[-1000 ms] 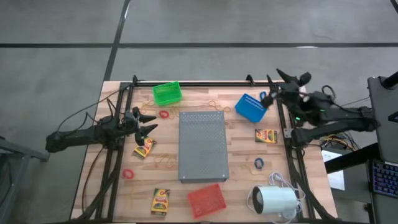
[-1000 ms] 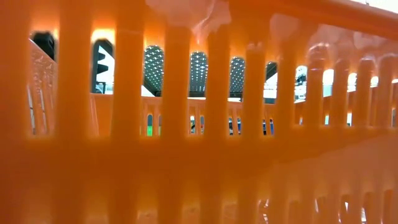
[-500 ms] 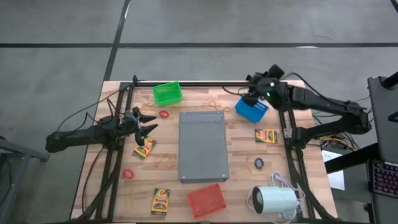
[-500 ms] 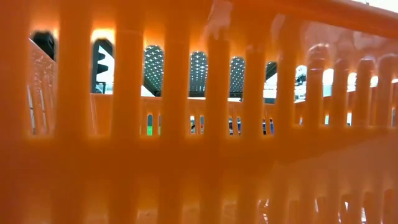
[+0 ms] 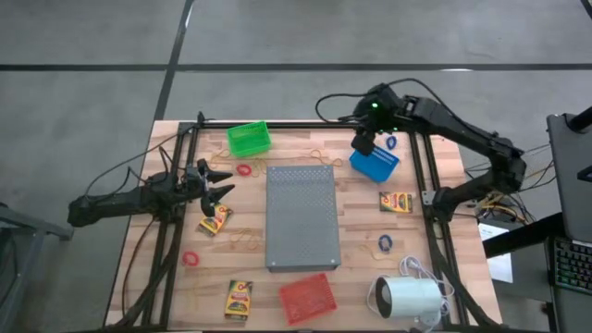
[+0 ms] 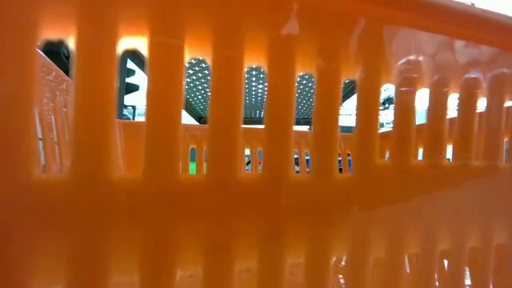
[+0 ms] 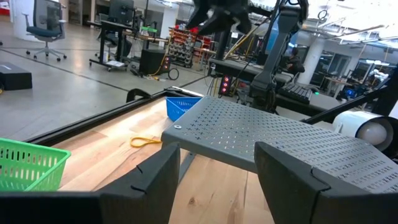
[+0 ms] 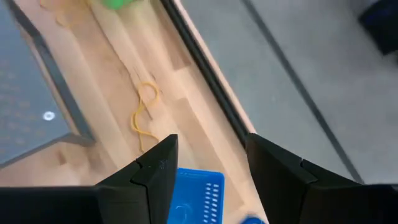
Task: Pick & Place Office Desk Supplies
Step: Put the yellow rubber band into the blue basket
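- My right gripper (image 5: 364, 145) hangs open, empty, over the blue slotted plastic basket (image 5: 375, 162) (likely drop spot).
- Left gripper (image 5: 220, 185) open, waiting nr the flat yellow crayon box (image 5: 215, 222).

The left arm lies low and stretched out along the table's left side, its wrist level. The left gripper (image 5: 215, 183) points toward the middle of the table, its two dark fingers (image 7: 297, 177) spread apart with nothing between them. The right arm reaches in from the right, elbow bent, forearm raised over the far right part of the table. The right gripper (image 5: 365, 141) points downward, fingers (image 8: 283, 177) parted and empty.
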Controlling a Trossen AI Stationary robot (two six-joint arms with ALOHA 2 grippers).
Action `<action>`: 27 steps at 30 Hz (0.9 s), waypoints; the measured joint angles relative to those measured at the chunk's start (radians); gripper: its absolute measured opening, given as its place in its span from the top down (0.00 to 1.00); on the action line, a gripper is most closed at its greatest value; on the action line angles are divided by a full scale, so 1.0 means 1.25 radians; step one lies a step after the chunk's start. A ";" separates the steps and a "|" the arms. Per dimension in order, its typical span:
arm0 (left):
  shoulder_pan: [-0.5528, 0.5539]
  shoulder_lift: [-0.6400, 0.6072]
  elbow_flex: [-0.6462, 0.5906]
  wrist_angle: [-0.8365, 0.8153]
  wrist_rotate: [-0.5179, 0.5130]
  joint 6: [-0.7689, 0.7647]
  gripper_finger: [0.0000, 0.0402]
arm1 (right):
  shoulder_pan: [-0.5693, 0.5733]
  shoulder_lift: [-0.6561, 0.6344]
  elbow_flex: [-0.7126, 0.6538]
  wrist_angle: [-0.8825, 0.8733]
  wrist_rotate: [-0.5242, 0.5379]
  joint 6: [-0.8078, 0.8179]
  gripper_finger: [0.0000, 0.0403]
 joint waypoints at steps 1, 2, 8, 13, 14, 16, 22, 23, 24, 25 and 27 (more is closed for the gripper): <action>0.000 0.000 0.000 0.000 0.000 0.000 0.47 | -0.006 0.016 -0.001 0.000 0.000 0.001 0.54; 0.000 0.000 0.000 0.000 0.000 0.000 0.47 | -0.011 0.033 -0.001 0.000 0.000 0.000 0.54; 0.000 0.000 0.000 0.000 0.000 0.000 0.47 | -0.011 0.125 -0.002 0.000 0.000 -0.140 0.54; 0.000 0.000 0.000 0.000 0.000 0.000 0.47 | -0.035 0.179 0.006 0.000 -0.065 -0.170 0.54; 0.000 0.000 0.000 0.000 0.000 0.000 0.47 | -0.045 0.188 0.007 0.000 -0.092 -0.170 0.54; 0.000 0.000 0.000 0.000 0.000 0.000 0.47 | -0.067 0.206 0.008 0.001 -0.149 -0.173 0.54; 0.000 0.000 0.000 0.000 0.000 0.000 0.47 | -0.090 0.262 0.008 0.020 -0.219 -0.220 0.54; 0.000 0.000 0.000 0.000 0.000 0.000 0.47 | -0.087 0.272 0.008 0.029 -0.220 -0.235 0.54; 0.000 0.000 0.000 0.000 0.000 0.000 0.47 | -0.082 0.281 0.008 0.038 -0.221 -0.247 0.54; 0.000 0.000 0.000 0.000 0.000 0.000 0.47 | -0.078 0.290 0.008 0.045 -0.221 -0.255 0.54; 0.000 0.000 0.000 0.000 0.000 0.000 0.47 | -0.073 0.309 0.006 0.054 -0.224 -0.260 0.54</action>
